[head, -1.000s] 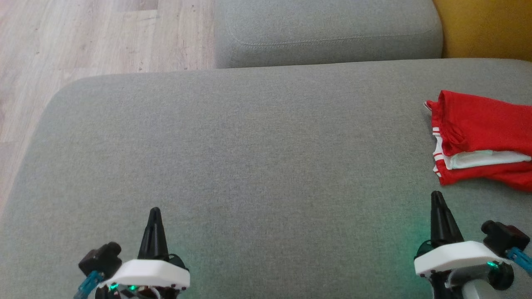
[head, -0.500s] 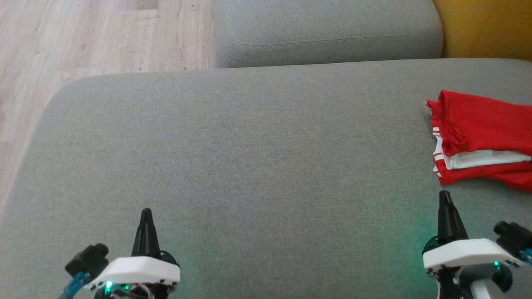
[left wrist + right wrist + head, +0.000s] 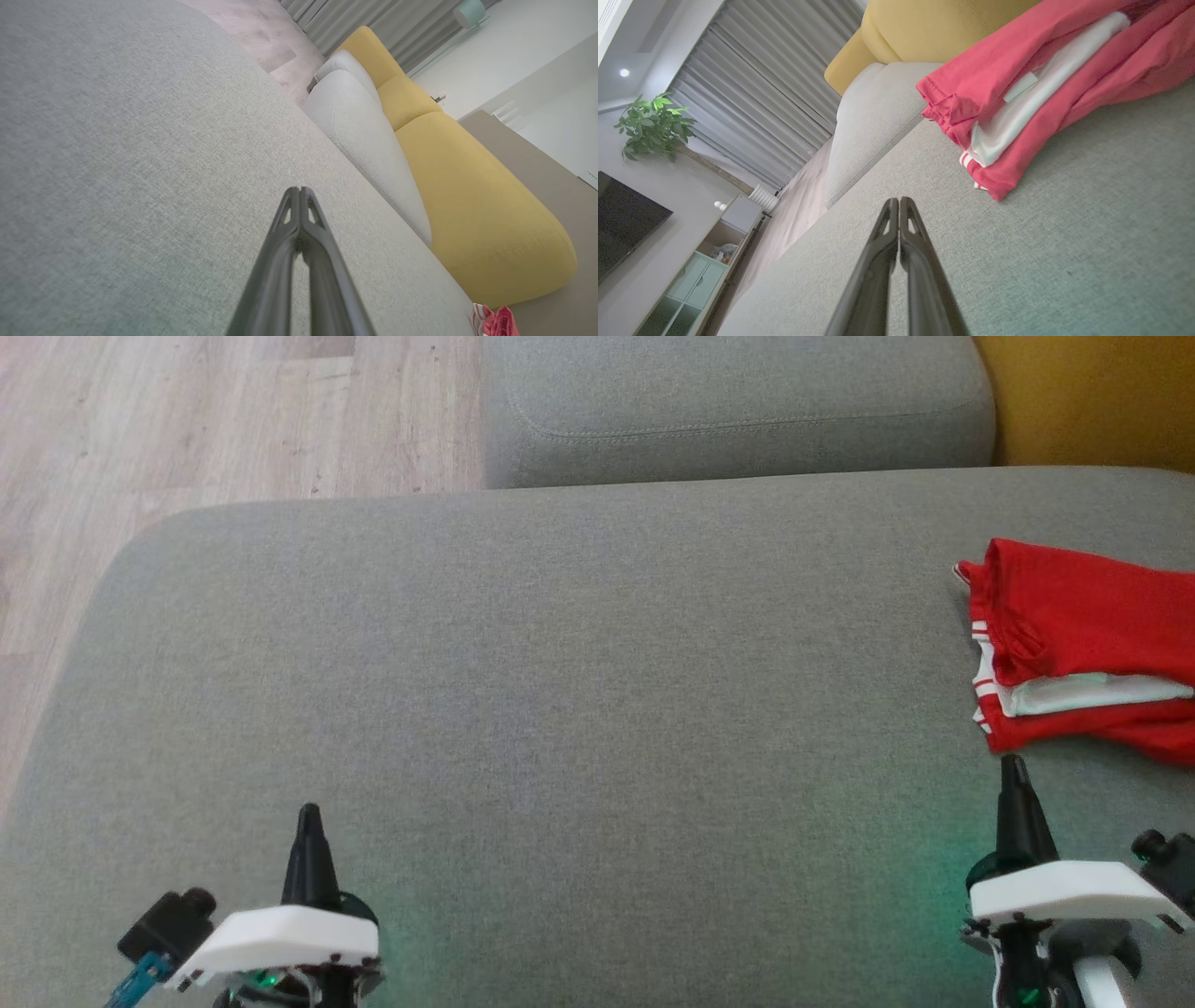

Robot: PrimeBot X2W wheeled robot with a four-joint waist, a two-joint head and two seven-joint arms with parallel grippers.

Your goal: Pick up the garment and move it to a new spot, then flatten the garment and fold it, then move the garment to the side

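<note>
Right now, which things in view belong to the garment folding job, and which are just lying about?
Job: garment, grey seat, left claw, right claw.
Lying about: yellow cushion, plant, TV, curtain.

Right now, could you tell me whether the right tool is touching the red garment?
Apart. The right wrist view shows bare grey cushion between the shut right tool and the nearest corner of the red garment.
</note>
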